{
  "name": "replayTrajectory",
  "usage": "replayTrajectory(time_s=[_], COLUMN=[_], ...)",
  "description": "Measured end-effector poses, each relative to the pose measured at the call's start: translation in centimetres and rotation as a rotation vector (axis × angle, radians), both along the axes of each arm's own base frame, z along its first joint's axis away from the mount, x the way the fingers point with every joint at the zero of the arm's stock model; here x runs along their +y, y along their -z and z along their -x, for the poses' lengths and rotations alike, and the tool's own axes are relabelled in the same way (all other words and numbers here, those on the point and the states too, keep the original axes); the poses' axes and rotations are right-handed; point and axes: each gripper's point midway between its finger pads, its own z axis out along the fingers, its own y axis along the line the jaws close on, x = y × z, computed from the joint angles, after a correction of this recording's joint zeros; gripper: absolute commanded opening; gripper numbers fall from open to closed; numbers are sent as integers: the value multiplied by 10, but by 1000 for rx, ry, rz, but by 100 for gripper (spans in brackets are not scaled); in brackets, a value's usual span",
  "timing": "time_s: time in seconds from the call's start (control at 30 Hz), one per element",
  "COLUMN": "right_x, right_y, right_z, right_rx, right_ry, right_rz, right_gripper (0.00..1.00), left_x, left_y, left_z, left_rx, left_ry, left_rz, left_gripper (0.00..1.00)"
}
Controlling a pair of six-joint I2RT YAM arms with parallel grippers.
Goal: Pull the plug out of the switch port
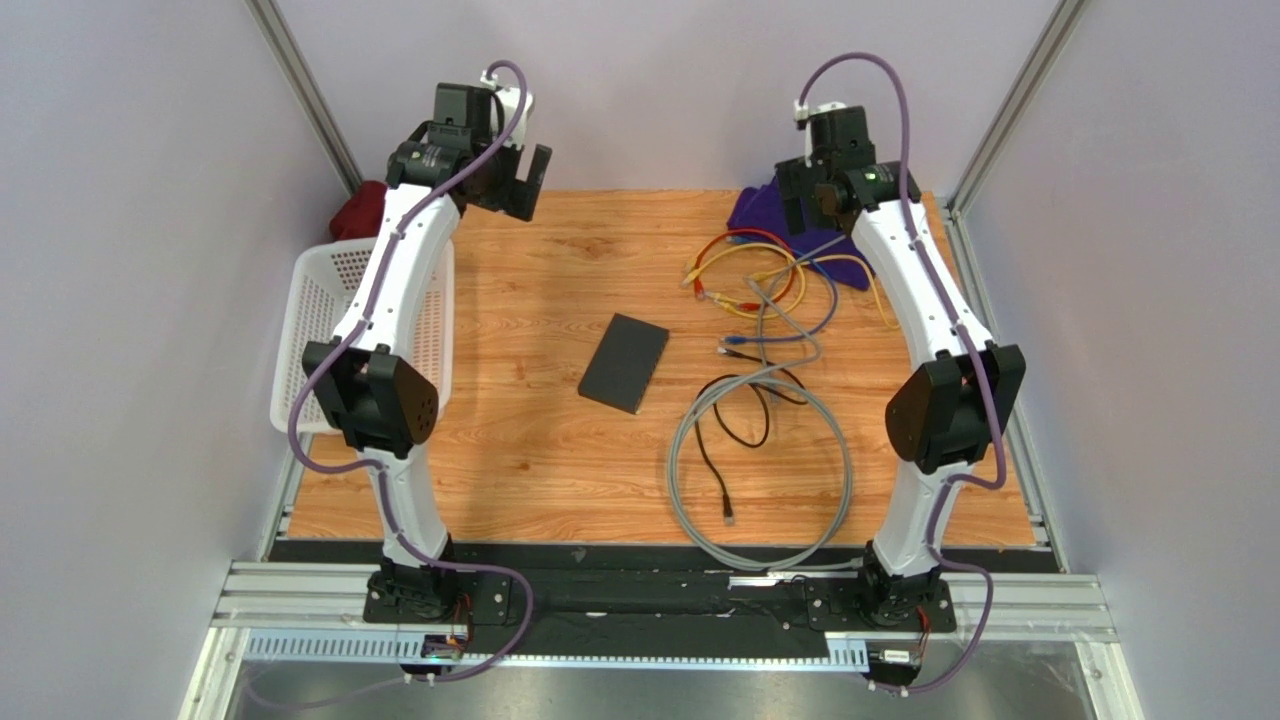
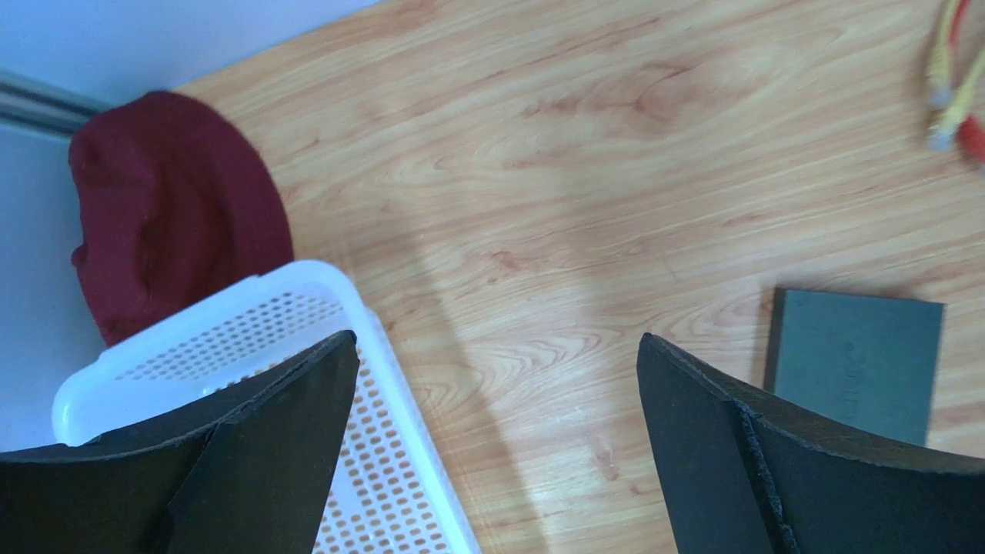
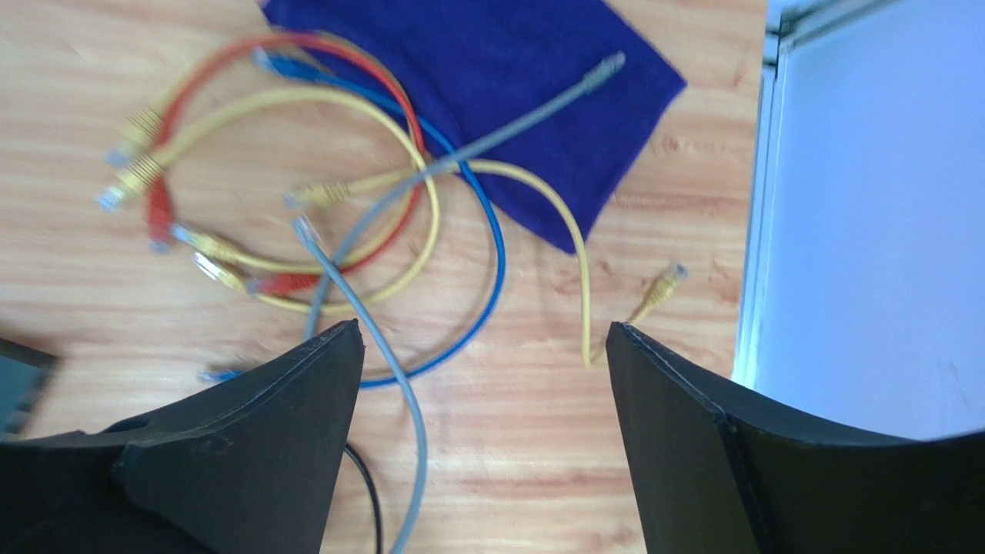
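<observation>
The switch (image 1: pixel 624 362), a flat matte-black box, lies near the middle of the wooden table; it also shows at the right of the left wrist view (image 2: pixel 856 364), and one corner shows in the right wrist view (image 3: pixel 17 387). No cable can be seen joined to it. Loose cables lie to its right: a grey loop (image 1: pixel 672 468), a thin black cable (image 1: pixel 718 458), and a yellow, red and blue tangle (image 3: pixel 347 208). My left gripper (image 2: pixel 495 337) is open and empty, high over the table's far left. My right gripper (image 3: pixel 483 326) is open and empty above the tangle.
A white mesh basket (image 1: pixel 323 323) stands at the left edge, with a dark red cloth (image 2: pixel 173 208) behind it. A purple cloth (image 3: pixel 486 69) lies at the far right under some cables. Frame rails and grey walls enclose the table.
</observation>
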Motion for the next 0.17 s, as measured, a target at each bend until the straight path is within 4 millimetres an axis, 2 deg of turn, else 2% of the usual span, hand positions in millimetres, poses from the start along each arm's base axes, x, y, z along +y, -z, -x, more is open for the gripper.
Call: replayTrajectory(time_s=[0.07,0.1,0.17], right_x=[1,6,15], right_y=[19,29,37], right_z=[5,8,10], right_rx=[47,79,108], right_ry=[-7,-32,-85], right_rz=[44,65,87], right_gripper=[82,82,82], left_x=[3,2,-9], left_y=[9,15,26], left_z=[-1,0,5], left_rx=[11,24,47], left_ry=[-32,-36,-22], left_rz=[-38,-55,-79], left_gripper=[99,99,99])
